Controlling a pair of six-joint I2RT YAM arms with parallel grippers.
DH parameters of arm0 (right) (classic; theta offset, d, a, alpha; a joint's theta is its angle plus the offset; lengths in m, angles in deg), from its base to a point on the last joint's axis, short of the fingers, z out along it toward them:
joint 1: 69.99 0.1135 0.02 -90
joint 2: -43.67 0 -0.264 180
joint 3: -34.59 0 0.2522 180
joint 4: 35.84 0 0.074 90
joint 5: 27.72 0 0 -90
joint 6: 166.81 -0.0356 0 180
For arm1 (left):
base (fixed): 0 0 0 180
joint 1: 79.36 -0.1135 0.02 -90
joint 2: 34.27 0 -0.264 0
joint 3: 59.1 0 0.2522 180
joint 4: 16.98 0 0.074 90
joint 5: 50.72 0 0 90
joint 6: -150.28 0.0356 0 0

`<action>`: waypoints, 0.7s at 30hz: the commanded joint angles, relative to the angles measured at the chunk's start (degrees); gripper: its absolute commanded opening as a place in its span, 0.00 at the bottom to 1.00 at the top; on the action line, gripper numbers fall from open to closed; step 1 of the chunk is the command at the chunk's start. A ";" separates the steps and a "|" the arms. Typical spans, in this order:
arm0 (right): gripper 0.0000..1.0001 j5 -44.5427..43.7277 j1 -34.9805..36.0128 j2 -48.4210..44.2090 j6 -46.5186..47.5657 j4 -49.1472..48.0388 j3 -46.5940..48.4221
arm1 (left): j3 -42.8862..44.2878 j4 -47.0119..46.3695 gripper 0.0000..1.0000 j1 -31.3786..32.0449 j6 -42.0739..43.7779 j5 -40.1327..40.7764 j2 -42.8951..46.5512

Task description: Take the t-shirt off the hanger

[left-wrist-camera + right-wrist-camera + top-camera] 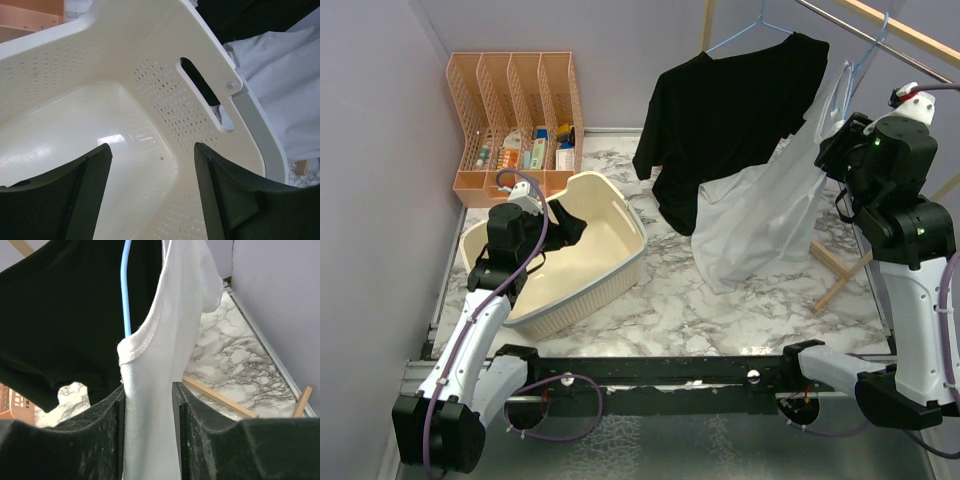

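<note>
The white t-shirt (150,405) hangs on the blue hanger (126,290), between the right fingers (75,445). The left fingers (50,200) stand wide, empty, over the basket (150,45). Risk: pulling may snag fabric, dragging the hanger along.

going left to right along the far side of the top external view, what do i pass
orange slotted plastic organiser → black cotton t-shirt → white fabric shirt → right arm's end effector
</note>
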 commanded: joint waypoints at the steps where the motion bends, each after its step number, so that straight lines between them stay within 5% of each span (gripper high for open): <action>1: 0.33 -3.70 -0.30 0.79 2.00 0.03 1.13 | -0.17 -1.83 0.69 -0.39 -0.56 -1.74 0.28; 7: 0.02 -4.00 -0.29 1.42 2.18 -0.86 2.25 | -0.17 -1.86 0.68 -0.39 -0.46 -1.61 0.42; 21: 0.01 -7.79 -0.25 0.82 11.13 -9.98 7.30 | -0.15 -2.02 0.64 -0.47 -0.16 -1.89 0.97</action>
